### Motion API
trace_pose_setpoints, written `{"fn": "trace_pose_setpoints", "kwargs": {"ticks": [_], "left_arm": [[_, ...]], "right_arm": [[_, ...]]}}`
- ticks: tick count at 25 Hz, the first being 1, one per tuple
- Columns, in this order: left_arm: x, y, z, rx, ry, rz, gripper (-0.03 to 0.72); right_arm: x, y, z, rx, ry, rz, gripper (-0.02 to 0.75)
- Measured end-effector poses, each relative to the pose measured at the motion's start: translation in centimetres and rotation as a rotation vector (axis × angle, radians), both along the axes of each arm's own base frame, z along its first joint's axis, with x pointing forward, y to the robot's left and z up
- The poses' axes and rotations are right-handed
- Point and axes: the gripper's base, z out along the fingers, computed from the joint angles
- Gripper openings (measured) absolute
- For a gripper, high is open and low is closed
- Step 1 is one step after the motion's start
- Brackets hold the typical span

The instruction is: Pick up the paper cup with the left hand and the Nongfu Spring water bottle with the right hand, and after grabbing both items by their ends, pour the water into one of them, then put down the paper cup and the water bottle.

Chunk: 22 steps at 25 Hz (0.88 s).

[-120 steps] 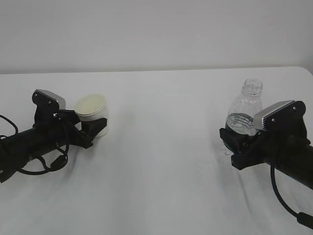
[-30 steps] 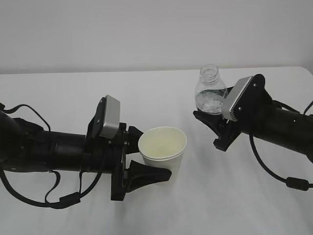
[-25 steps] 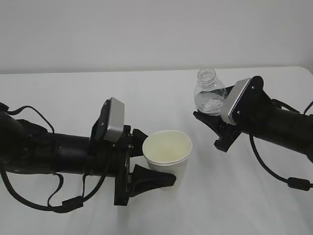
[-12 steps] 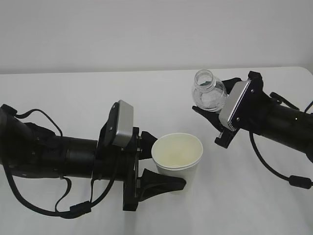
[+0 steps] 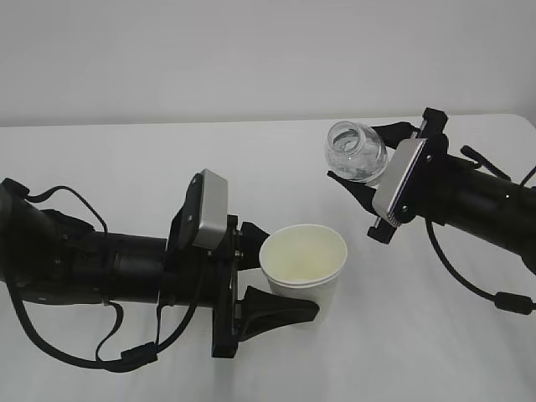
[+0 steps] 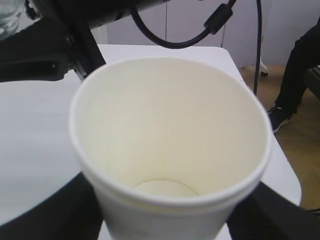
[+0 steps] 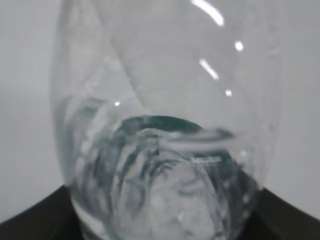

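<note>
White tabletop (image 5: 276, 159) fills most of what we see in the exterior view, with a pale wall behind it. Our left hand (image 5: 276, 280) reaches in from the left, its two black fingers set wide around the lower part of the paper cup (image 5: 303, 266), one finger under the cup's near side and the other behind it. The cup stands upright in that grip, near the middle of the table, mouth up. From the left wrist view we look at a slant into the paper cup (image 6: 170, 150): cream walls and a round base, and we cannot tell whether any liquid lies in it.

Our right hand (image 5: 368, 180) comes in from the right and grips the Nongfu Spring water bottle (image 5: 356, 152) by its lower body, fingers spread to the bottle's width. The bottle is tipped well over, its open neck pointing left and towards the camera, up and to the right of the cup's rim and apart from it. In the right wrist view the bottle (image 7: 165, 150) fills the frame (a dark green arc shows through the plastic), and the water (image 7: 165, 200) sits low inside it.
</note>
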Motion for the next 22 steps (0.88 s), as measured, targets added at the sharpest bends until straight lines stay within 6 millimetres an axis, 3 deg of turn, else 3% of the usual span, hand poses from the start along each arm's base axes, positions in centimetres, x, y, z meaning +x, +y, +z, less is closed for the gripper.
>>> {"fn": "trace_pose_setpoints", "kwargs": {"ticks": [22], "left_arm": [[0.19,0.02,-0.03,0.006,-0.037,0.013,0.484]], "right_arm": [[0.00,0.03,0.19,-0.156,-0.172,0.029,0.467]]}}
